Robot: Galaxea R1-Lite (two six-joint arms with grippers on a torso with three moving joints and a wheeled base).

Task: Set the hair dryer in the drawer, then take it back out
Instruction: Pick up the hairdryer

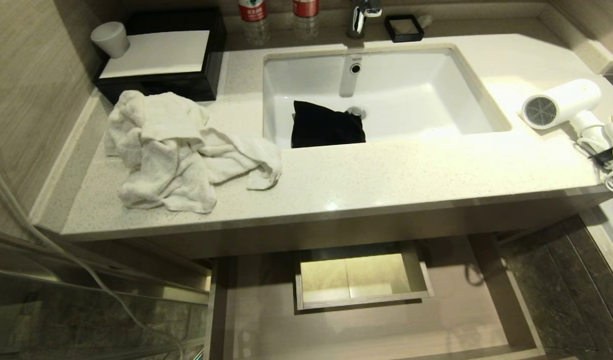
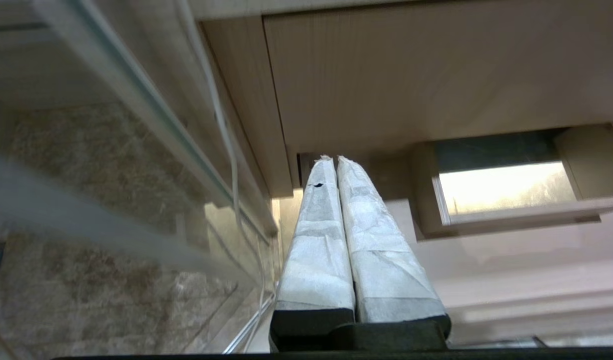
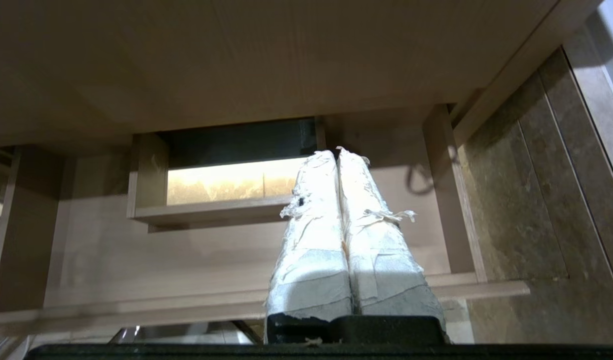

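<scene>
On the worktop's (image 1: pixel 386 170) back left corner stands a black box (image 1: pixel 161 60) with a white cup (image 1: pixel 110 38) on it, and a crumpled white towel (image 1: pixel 181 150) lies just in front, spreading toward the front edge. At the middle, a black cloth (image 1: pixel 326 131) sits in the white sink (image 1: pixel 436 100), with a tap (image 1: pixel 361 17) and two bottles (image 1: pixel 254 15) along the back edge. At the right edge lies the hair dryer (image 1: pixel 561 102), its grey grille facing left and its cord (image 1: pixel 611 155) coiled toward the front right corner. Below the front edge, the drawer (image 1: pixel 366 320) stands pulled out, showing a boxed rectangular cut-out (image 1: pixel 361 275). Neither arm shows from the head camera. The left tool (image 2: pixel 336 160), fingers pressed together, hangs in front of the cabinet beside the drawer's left side; the right tool (image 3: pixel 338 152), also closed and empty, hangs before the cut-out.
</scene>
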